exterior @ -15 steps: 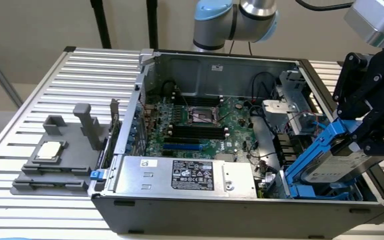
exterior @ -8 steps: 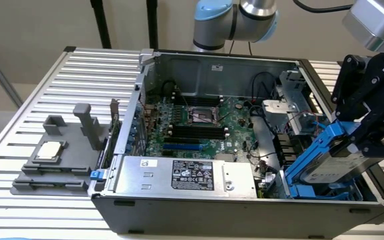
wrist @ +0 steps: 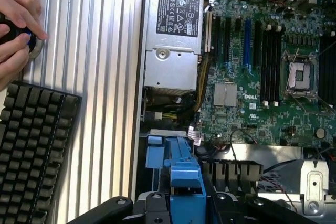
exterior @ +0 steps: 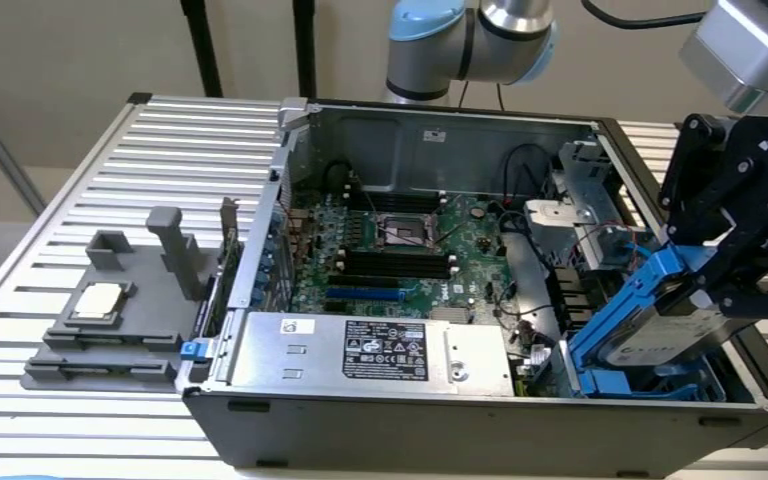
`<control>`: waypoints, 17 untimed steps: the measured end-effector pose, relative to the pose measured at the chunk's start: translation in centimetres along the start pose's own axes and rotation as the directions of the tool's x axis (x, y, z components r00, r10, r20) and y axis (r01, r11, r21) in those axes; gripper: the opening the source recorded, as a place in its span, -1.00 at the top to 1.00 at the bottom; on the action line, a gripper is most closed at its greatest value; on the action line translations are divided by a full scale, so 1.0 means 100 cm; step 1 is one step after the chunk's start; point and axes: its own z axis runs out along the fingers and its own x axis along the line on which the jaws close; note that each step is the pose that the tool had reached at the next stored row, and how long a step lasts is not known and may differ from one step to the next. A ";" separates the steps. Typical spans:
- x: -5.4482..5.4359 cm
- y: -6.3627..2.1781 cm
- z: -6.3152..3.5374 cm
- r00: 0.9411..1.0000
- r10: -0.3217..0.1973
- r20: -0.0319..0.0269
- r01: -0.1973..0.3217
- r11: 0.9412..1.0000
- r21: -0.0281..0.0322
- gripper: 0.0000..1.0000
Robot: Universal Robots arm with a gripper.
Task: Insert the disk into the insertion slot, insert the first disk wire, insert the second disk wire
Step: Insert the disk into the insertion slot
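Gripper point(exterior: 704, 290), at three o'clock in the exterior view, is clamped on the blue carrier of the disk point(exterior: 662, 335), which hangs tilted (far from level), its lower end among the blue rails of the insertion slot point(exterior: 664, 388) at four o'clock. Slatted table point(exterior: 197, 130) carries the open computer case point(exterior: 491, 430) at centre; its power-supply box point(exterior: 371, 350) lies at six o'clock, the grey fixture point(exterior: 117, 320) at nine.
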 end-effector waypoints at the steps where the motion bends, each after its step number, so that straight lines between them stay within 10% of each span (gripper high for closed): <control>1: 0.000 0.0000 0.0002 1.000 -0.001 0.001 0.001 1.000 0.000 0.32; 17: 0.000 -0.0003 0.0017 1.000 -0.015 0.008 0.015 1.000 -0.001 0.18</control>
